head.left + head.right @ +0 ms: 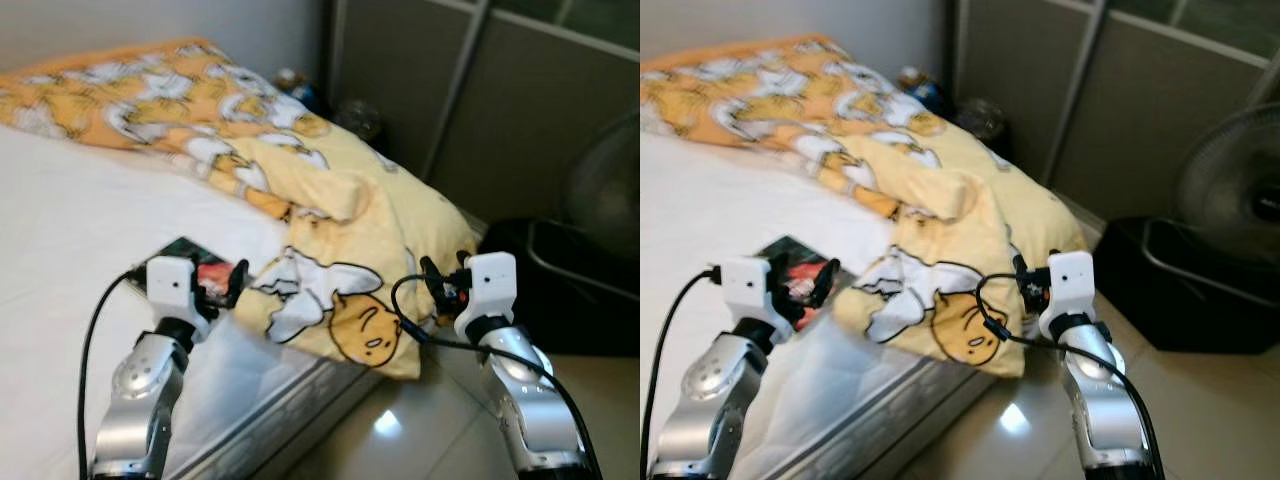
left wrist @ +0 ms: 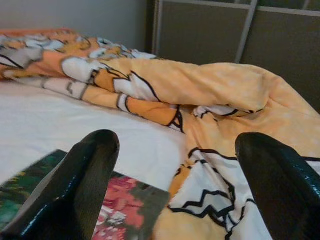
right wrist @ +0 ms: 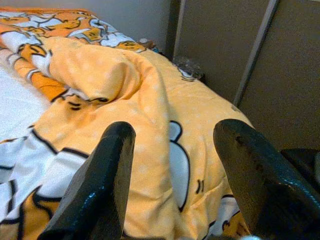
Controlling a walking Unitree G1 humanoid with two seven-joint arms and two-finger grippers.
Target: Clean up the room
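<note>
The robot stands at the corner of the bed (image 1: 70, 215). A yellow cartoon-print blanket (image 1: 330, 250) lies crumpled along the far side of the bed, and one end spills over the mattress corner toward the tiled floor (image 1: 400, 440). A flat printed booklet (image 1: 195, 262) rests on the white sheet just beside the blanket's near edge.

Left tool (image 1: 232, 282): raised over the mattress edge, between the booklet and the blanket. Its fingers (image 2: 85, 175) are spread wide and hold nothing. The left wrist view looks along them at the booklet corner and the blanket fold.

Right tool (image 1: 432, 280): held level at the hanging end of the blanket, off the corner of the bed. It is likewise spread wide and empty, with the cloth directly ahead of its fingers (image 3: 107, 170).

Judgement: both arms appear staged on either side of the overhanging section, probably so that the blanket can be gripped at two points and drawn back onto the bed. No grip is made yet.

A black bin (image 1: 560, 275) and a fan (image 1: 1240, 190) stand beyond the blanket, against the wardrobe (image 1: 500, 90).
</note>
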